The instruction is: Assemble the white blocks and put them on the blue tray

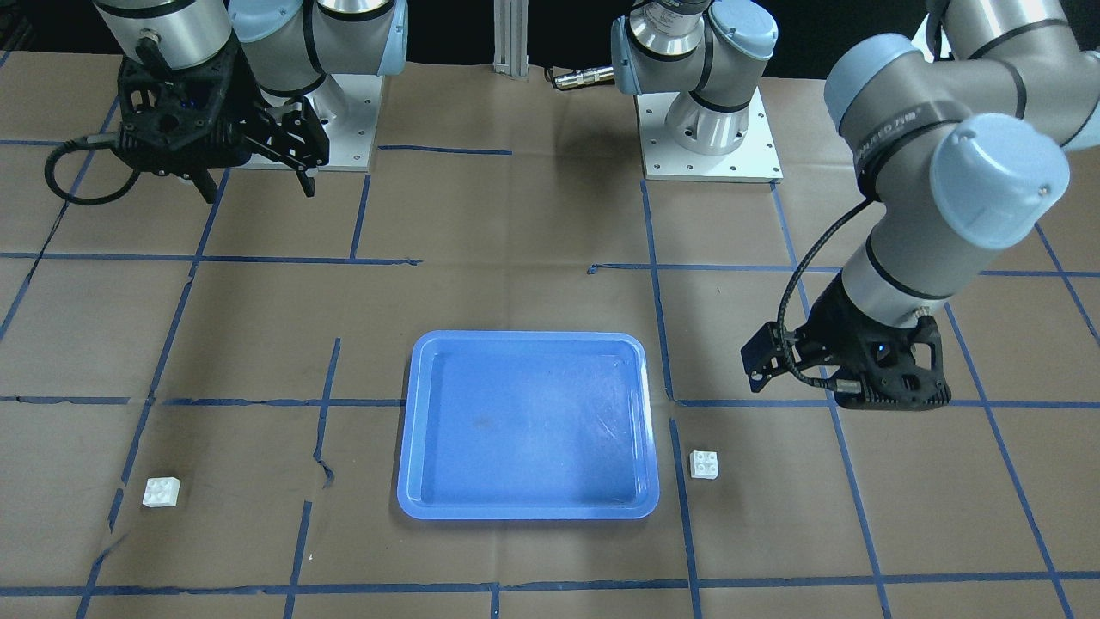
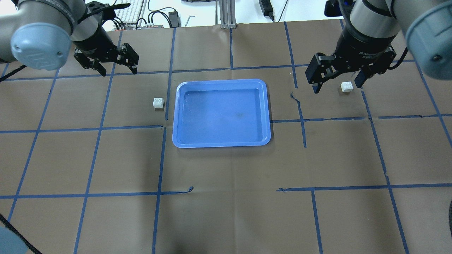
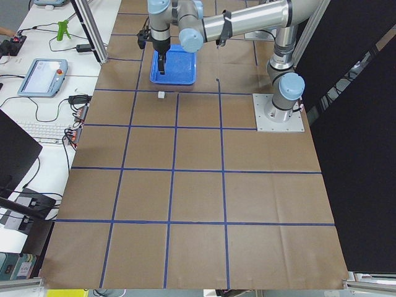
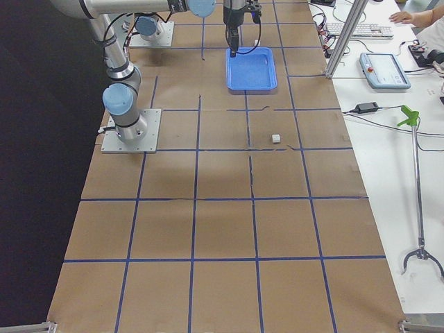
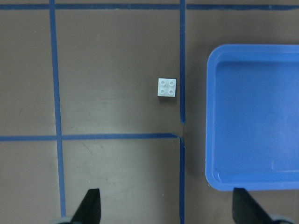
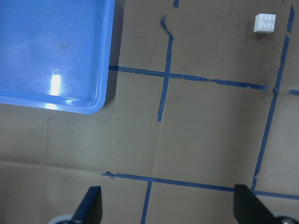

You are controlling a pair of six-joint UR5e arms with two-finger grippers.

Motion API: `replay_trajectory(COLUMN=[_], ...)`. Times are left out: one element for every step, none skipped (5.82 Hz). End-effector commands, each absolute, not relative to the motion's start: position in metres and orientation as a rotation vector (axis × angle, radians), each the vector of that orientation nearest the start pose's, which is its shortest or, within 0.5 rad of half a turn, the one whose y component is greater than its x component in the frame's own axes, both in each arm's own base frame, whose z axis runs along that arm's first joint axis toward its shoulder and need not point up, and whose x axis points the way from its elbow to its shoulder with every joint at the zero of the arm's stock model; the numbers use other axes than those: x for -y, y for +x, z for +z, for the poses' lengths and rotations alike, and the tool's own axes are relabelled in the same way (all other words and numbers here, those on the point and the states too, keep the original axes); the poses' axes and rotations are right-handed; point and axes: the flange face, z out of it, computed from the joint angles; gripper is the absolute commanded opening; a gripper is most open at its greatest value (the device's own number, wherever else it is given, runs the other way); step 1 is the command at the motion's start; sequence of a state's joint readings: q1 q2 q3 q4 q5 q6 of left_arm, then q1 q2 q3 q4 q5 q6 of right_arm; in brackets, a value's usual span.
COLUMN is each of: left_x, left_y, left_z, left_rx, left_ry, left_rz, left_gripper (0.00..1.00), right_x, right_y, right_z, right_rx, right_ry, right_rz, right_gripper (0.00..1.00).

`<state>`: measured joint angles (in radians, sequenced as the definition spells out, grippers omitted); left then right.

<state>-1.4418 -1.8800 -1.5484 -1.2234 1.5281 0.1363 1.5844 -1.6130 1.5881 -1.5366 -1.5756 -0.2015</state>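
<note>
One blue tray (image 2: 219, 106) sat on worktop (image 2: 226, 211), midway between left and right edges, past middle toward far edge. Left white block (image 2: 158, 102) lay studs up just beside tray's left rim, not touching. Right white block (image 2: 346, 86) lay well apart from tray, nearer right edge. Blocks unjoined. Left fingers (image 2: 131, 62) hung apart, raised on tray's left side. Right fingers (image 2: 315, 83) hung apart, raised on tray's right side.

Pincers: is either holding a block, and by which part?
Nothing is held: left pincer and right pincer are open, empty. The left-side block and right-side block lie on the table.
</note>
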Motion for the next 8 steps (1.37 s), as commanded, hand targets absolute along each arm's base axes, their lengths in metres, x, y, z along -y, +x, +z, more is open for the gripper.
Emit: replay_trajectory(left_x=[0.651, 0.647, 0.639, 0.636, 0.637, 0.637, 0.637, 0.637], left_y=[-0.058, -0.067, -0.076, -0.081, -0.084, -0.085, -0.085, -0.085], left_z=[0.268, 0.226, 0.196, 0.180, 0.179, 0.176, 0.174, 0.175], left_rx=[-3.182, -3.184, -3.180, -3.180, -3.180, -3.180, -3.178, -3.176], left_ry=[0.075, 0.097, 0.120, 0.132, 0.140, 0.145, 0.179, 0.196], left_rz=[-0.023, 0.005, -0.048, -0.038, -0.055, -0.051, -0.056, -0.059], left_gripper=[0.99, 0.99, 0.99, 0.99, 0.99, 0.90, 0.52, 0.34], right_x=[0.479, 0.490, 0.503, 0.519, 0.543, 0.581, 0.620, 0.654], right_y=[0.133, 0.119, 0.100, 0.073, 0.034, 0.000, -0.033, -0.047], right_z=[0.489, 0.478, 0.470, 0.457, 0.455, 0.448, 0.445, 0.435], right_rx=[-3.010, -2.885, -2.730, -2.554, -2.445, -2.277, -2.191, -2.087], right_ry=[-0.912, -1.218, -1.502, -1.752, -1.933, -2.118, -2.213, -2.315], right_rz=[0.022, 0.056, 0.069, 0.083, 0.043, 0.042, 0.024, 0.008], right_gripper=[1.00, 1.00, 1.00, 1.00, 1.00, 1.00, 1.00, 1.00])
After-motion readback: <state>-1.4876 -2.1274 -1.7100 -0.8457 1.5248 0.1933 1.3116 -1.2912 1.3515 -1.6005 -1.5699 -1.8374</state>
